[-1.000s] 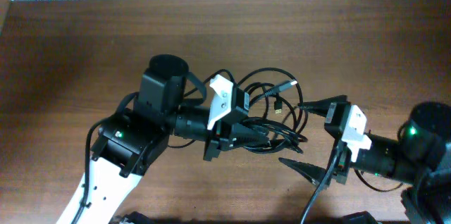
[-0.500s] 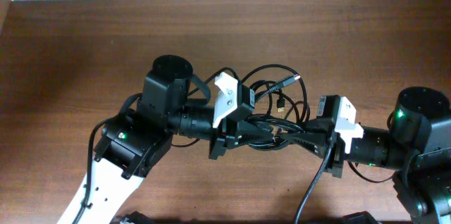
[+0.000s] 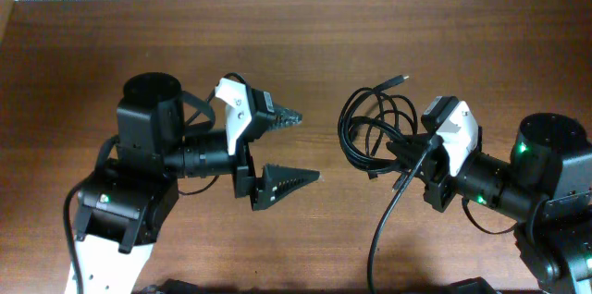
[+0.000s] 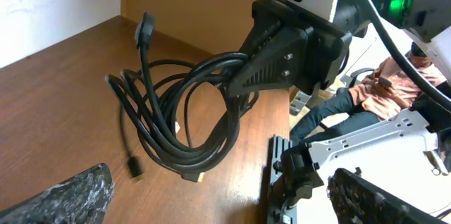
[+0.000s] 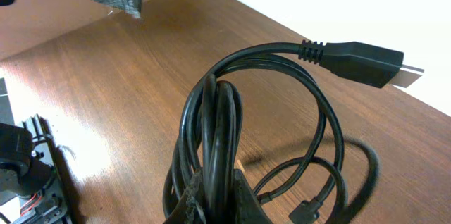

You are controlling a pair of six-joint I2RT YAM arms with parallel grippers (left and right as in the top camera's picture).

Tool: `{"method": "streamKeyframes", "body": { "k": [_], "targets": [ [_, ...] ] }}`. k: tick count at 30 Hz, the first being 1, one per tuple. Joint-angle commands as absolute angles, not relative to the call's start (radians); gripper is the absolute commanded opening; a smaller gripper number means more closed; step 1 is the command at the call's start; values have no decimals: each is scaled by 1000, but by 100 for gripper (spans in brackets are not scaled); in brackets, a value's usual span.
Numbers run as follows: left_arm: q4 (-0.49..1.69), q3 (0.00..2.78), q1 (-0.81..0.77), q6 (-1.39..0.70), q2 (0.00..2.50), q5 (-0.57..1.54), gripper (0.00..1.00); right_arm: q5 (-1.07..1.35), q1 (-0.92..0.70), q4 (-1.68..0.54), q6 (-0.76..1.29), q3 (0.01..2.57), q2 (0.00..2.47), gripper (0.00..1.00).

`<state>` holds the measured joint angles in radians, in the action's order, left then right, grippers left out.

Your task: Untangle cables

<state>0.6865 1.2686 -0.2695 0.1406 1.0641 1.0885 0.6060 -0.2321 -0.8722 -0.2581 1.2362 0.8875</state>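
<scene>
The cables (image 3: 344, 130) hang together as one black coil, right of the table's middle. My right gripper (image 3: 396, 159) is shut on the coil's near side. In the right wrist view the strands (image 5: 218, 125) run down between its fingers (image 5: 243, 199), and a large plug (image 5: 359, 62) sticks out at the upper right. My left gripper (image 3: 309, 147) stands open and holds nothing, well to the left of the coil. From the left wrist I see the coil (image 4: 180, 122) hanging from the right gripper (image 4: 282, 48), small plug ends hanging above the wood; the left fingers (image 4: 63, 199) frame the bottom.
The brown wooden table (image 3: 296, 44) spreads around both arms. A thick black arm cable (image 3: 384, 234) runs from the right arm to the front edge. A white wall borders the far edge. A seated person (image 4: 373, 97) is beyond the table edge.
The left gripper let go of the bundle, opened wide and drew back to the left. The right gripper shut on the coil and carried it toward the far edge.
</scene>
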Motion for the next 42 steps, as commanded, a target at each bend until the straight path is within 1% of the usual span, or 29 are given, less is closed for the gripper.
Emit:
{"method": "streamKeyframes", "body": {
  "k": [1,5,13,18,21,24,27,33,39,42],
  "targets": [
    [691,1271,-266,125,1061,1096,99,631,-228,-855,-253,1240,881,4],
    [698,1271,-266,116,1081,1095,99,643,-228,-850,-225,1240,881,4],
    [701,1271,-270,116,1087,1095,99,643,-228,-787,143,1240,882,4],
    [706,1271,-307,117,1087,1094,99,654,-228,-745,382,1240,882,4],
    [709,1271,-313,116,1087,1093,99,697,-228,-696,463,1240,882,4],
    [715,1271,-313,-11,1087,985,99,704,-228,-638,605,1240,882,4],
    [716,1271,-313,-126,1087,895,99,704,-228,-577,675,1240,882,4],
    [710,1271,-315,-304,1087,886,99,703,-228,-434,689,1240,884,4],
    [648,1271,-315,-525,1087,928,99,694,-228,-349,553,1240,898,4],
    [616,1271,-324,-531,1087,961,99,637,-228,-345,522,1240,913,4]
  ]
}}
